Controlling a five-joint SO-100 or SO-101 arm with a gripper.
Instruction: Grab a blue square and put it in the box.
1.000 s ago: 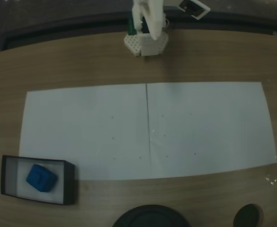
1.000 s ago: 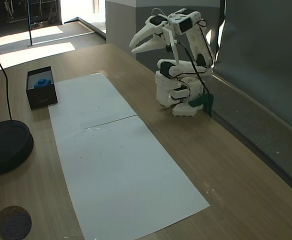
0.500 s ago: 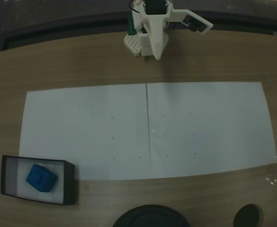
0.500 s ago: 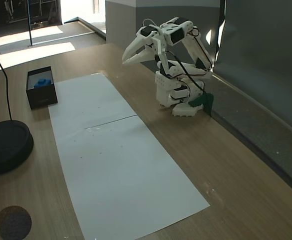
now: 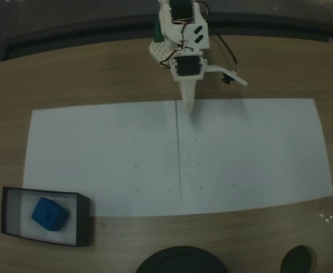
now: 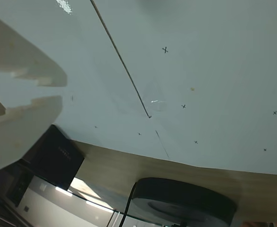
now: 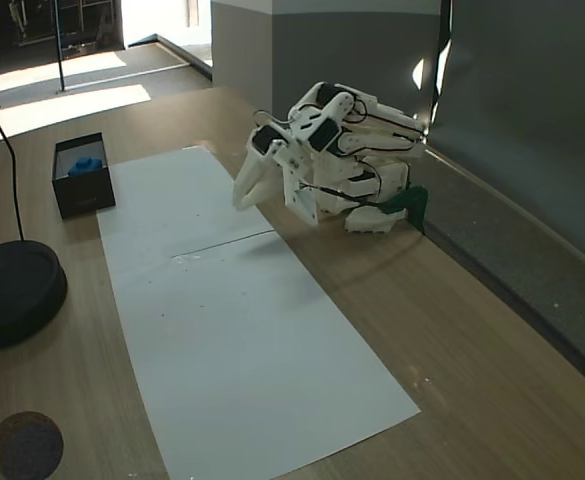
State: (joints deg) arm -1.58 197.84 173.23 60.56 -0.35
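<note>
In a fixed view from above, the blue square [image 5: 50, 214] lies inside the box [image 5: 83, 219] near the worktop's [image 5: 98, 74] lower-left corner. The claw [image 5: 188, 106] hangs over the white paper's [image 5: 257, 153] far edge.

In the wrist view, its fingers [image 6: 31, 75] sit slightly apart, holding nothing.

In another fixed view, the box [image 7: 82, 190] sits at the paper's [image 7: 232, 330] far-left corner.

Blue square [image 5: 50, 213] — tilted, inside box [image 5: 84, 219] — black-walled, pale floor.

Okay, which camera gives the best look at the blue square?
The fixed view looking straight down: the blue square lies fully visible on the pale floor of the box. In the other fixed view just its top peeks above the box wall. In the wrist view the box's dark outside wall hides it.
</note>
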